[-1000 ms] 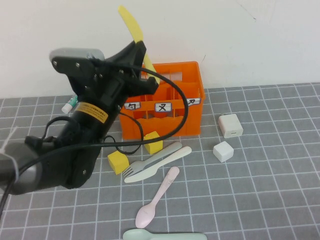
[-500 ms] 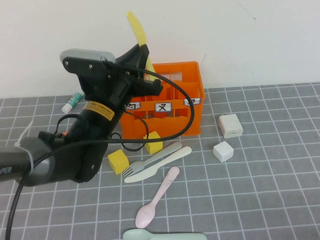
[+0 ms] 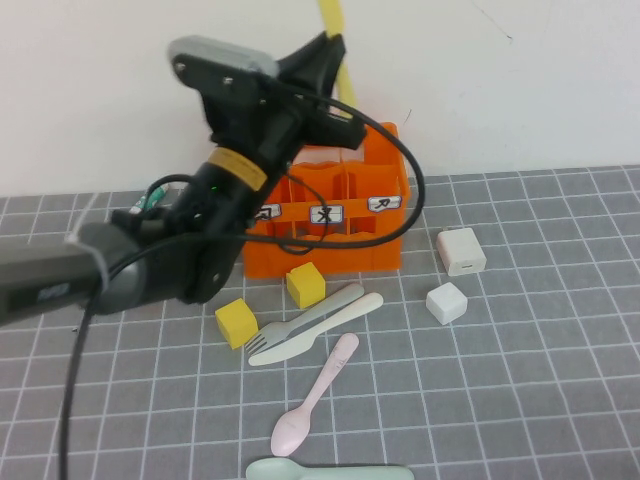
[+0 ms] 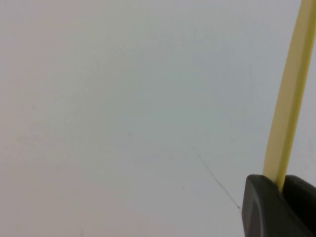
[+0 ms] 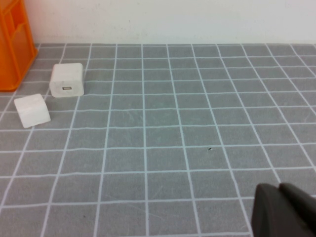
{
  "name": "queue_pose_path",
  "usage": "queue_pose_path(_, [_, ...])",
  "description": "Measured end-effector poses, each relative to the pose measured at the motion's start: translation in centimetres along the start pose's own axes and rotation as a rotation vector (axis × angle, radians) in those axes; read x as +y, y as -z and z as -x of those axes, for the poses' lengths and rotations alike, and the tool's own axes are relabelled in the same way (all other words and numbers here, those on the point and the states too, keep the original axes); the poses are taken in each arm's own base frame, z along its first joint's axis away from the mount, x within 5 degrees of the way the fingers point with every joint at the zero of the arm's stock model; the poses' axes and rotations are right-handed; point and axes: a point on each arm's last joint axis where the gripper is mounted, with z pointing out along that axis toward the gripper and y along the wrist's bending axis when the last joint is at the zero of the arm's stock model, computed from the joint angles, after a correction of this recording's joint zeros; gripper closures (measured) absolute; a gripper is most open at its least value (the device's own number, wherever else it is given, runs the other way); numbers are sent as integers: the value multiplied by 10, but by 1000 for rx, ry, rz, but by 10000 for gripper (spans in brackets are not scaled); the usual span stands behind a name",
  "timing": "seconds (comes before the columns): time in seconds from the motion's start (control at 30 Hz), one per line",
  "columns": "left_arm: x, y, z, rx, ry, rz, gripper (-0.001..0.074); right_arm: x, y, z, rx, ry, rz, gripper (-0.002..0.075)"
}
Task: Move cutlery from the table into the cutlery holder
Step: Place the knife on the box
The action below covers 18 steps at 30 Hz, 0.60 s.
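The yellow knife [image 3: 332, 20] is pinched in the left gripper [image 3: 330, 52], which is held high above the cutlery holder [image 3: 372, 245] at the far edge of the tabletop [image 3: 540, 380]. In the left wrist view the knife [image 4: 289, 94] is seen rising straight out of the pressed-together fingertips [image 4: 264, 207], so the blade appears to point upward, away from the holder. The right gripper [image 5: 284, 210] is pressed shut on nothing and is kept well above bare tabletop toward the right side, beside two white cubes [image 5: 66, 79].

The rest of the cutlery is left on the tabletop in front of the holder: a grey fork [image 3: 300, 325] and a cream-white knife [image 3: 325, 328] lying against each other, a pink spoon [image 3: 312, 395] nearer the front edge, and a mint-green spoon [image 3: 330, 470] right at the front edge. Two yellow cubes [image 3: 305, 285] are set between holder and fork.

Several risks can be judged from here. The knife is held near its middle, so it could pivot in the grip during lowering. If the lower end is not brought over one compartment, a slotted wall or divider could be struck, and the light holder could be shoved or tipped. A release made too high could let the knife bounce out.
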Motion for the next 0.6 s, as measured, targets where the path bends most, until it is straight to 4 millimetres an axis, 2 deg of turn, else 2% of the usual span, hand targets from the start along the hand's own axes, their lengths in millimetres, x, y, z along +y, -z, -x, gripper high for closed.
queue_pose_path(0.27, [6, -17, -36, 73, 28, -34, 710, 0, 0, 0, 0, 0, 0, 729])
queue_pose_path(0.4, [10, -15, -55, 116, 66, -28, 710, 0, 0, 0, 0, 0, 0, 729])
queue_pose_path(0.6, [12, -12, -74, 164, 85, -26, 710, 0, 0, 0, 0, 0, 0, 729])
